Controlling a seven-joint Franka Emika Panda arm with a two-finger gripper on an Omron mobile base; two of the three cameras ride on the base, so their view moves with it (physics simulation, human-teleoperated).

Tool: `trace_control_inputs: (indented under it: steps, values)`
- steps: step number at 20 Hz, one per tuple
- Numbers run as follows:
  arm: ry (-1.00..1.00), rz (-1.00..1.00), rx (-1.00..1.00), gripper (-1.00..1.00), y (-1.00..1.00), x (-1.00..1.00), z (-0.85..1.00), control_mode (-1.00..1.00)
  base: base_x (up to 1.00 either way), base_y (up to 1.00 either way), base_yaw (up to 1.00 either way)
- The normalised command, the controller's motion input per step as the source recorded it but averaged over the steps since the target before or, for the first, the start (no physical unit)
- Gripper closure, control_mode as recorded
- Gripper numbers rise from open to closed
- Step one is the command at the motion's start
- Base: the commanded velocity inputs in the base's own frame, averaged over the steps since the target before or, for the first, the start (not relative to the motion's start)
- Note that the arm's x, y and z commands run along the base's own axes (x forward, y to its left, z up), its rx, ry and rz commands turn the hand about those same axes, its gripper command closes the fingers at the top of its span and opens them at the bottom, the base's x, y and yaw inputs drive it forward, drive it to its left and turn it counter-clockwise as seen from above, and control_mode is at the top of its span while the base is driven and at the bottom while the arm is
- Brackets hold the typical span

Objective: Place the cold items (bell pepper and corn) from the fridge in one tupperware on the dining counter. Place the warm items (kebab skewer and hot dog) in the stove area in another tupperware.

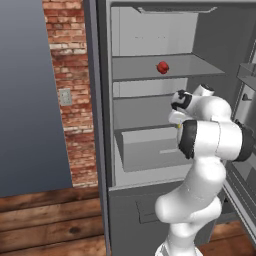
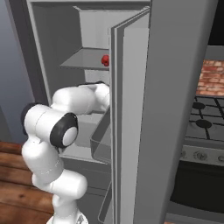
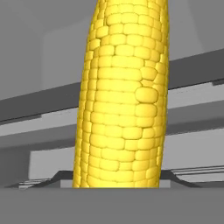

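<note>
Arm (image 1: 210, 140) bent, reaching forward; end effector (image 1: 178, 119) jaws' state unclear.

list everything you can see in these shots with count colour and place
corn: one, yellow, close before the hand camera, inside the fridge
bell pepper: one, red, on an upper fridge shelf
fridge: one, grey, door open, pale shelves and a drawer
stove area: one, steel with dark burners, right of the fridge
brick wall: one, red-brown, left of the fridge
wood floor: brown planks, below
arm: one, white with dark joints, reaching into the fridge; gripper state unclear
</note>
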Motion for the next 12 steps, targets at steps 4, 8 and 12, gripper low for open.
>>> trace_control_inputs:
  steps: [4, 8, 12]
  values:
    - [0.0, -0.02, 0.0, 1.0, 0.34, -0.41, 0.58, -1.0, 0.0, 0.0, 0.0]
    - [0.0, 0.0, 0.0, 1.0, 0.38, -0.44, 0.54, -1.0, 0.0, 0.0, 0.0]
    - [0.0, -0.11, 0.01, 1.0, 0.29, -0.61, 0.49, -1.0, 0.0, 0.0, 0.0]
